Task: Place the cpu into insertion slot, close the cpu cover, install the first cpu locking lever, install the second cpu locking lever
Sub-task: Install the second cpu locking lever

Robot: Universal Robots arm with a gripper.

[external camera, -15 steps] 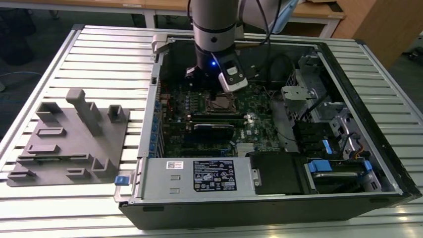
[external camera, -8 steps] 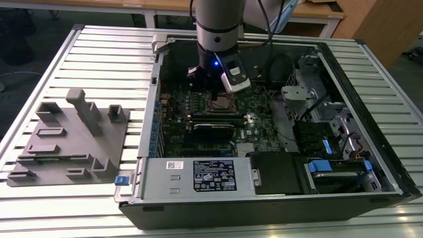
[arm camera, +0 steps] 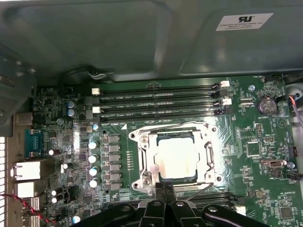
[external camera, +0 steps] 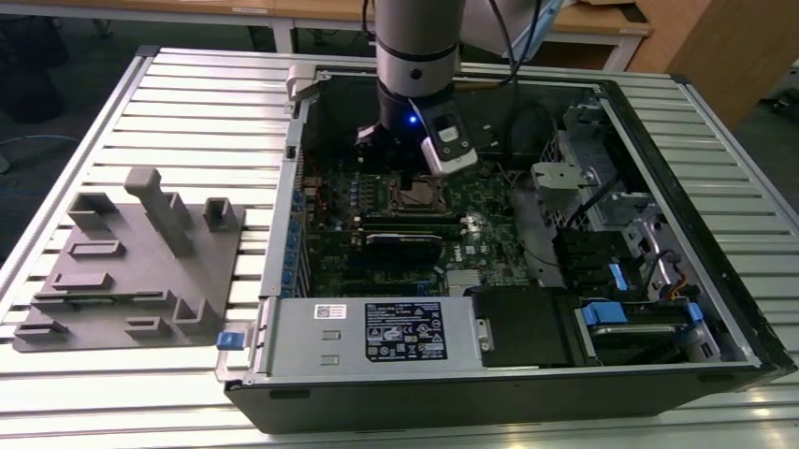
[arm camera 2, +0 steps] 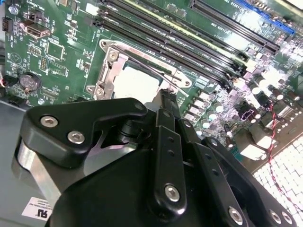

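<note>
My tool [arm camera: 164,189] pinched narrow, holding nothing, tips at socket edge. cpu [arm camera: 177,158] seated in slot just ahead of my tool; cpu cover [arm camera: 208,153] down around it, on motherboard [arm camera: 265,198].

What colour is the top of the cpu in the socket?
Pale silvery-grey, almost white under the light; the cpu shows best in the first wrist view.

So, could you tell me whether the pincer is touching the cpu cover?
Cannot tell: in the first wrist view the pincer overlaps the cpu cover's edge, without showing contact or a gap.
</note>
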